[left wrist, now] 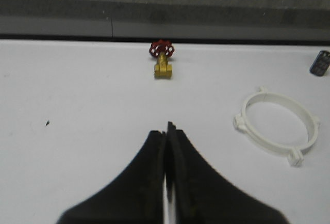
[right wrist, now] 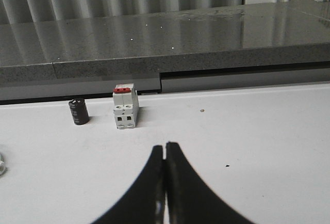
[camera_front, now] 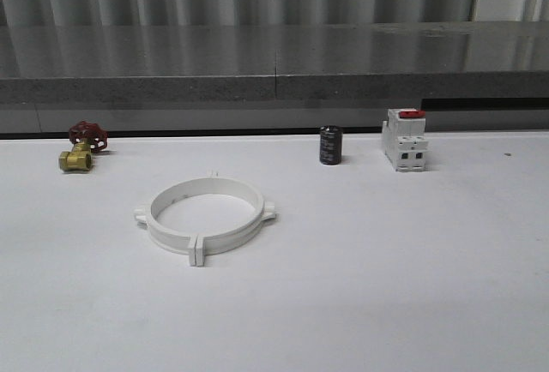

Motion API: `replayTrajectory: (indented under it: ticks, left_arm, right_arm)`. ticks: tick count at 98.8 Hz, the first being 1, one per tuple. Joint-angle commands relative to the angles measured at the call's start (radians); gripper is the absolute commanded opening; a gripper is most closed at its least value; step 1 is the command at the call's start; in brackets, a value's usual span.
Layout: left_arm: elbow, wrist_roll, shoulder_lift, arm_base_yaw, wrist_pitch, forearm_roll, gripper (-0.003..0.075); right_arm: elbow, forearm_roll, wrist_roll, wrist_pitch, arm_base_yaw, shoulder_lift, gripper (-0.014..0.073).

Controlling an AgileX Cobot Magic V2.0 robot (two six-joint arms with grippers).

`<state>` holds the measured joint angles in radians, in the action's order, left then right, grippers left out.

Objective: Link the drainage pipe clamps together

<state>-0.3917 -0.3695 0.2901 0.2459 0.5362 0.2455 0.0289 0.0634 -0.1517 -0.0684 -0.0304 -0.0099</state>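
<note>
White drainage pipe clamps [camera_front: 204,215] lie joined as one ring on the table [camera_front: 386,286].

The two drainage pipe clamps [camera_front: 205,215] lie flat on the tabletop [camera_front: 386,286], joined end to end into one ring, left of the middle and nearer the front than everything else. Behind them and well to the left, near the tabletop's back edge, sits the valve [camera_front: 81,147]. Behind and to the right of the ring stands the small cylinder [camera_front: 330,146], upright, and just right of that the breaker [camera_front: 406,139], also upright; the two are near each other but apart. A raised ledge [camera_front: 274,63] runs along behind the tabletop. Both claws hang over bare tabletop, the left claw [left wrist: 166,131] left of the ring, the right claw [right wrist: 165,149] in front of the breaker.
</note>
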Motion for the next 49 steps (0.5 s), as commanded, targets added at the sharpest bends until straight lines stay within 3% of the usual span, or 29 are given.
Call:
replayTrajectory:
  ticks: [1, 13, 38, 49]
  left_arm:
    - [0.012, -0.009, -0.014, -0.002, -0.189, -0.002, -0.0021]
    - [0.098, 0.003, -0.078, -0.034, -0.273, -0.065, -0.0020]
    - [0.263, 0.266, -0.215, -0.141, -0.390, -0.306, -0.0020]
    - [0.345, 0.271, -0.262, -0.146, -0.468, -0.292, -0.0020]
  right_arm:
    - [-0.020, -0.003, 0.005, 0.085, 0.006, -0.019, -0.0067]
    - [-0.020, -0.003, 0.005, 0.085, 0.006, -0.019, -0.0067]
    - [-0.020, -0.003, 0.005, 0.085, 0.006, -0.019, -0.0067]
    - [-0.020, -0.003, 0.005, 0.085, 0.006, -0.019, -0.0067]
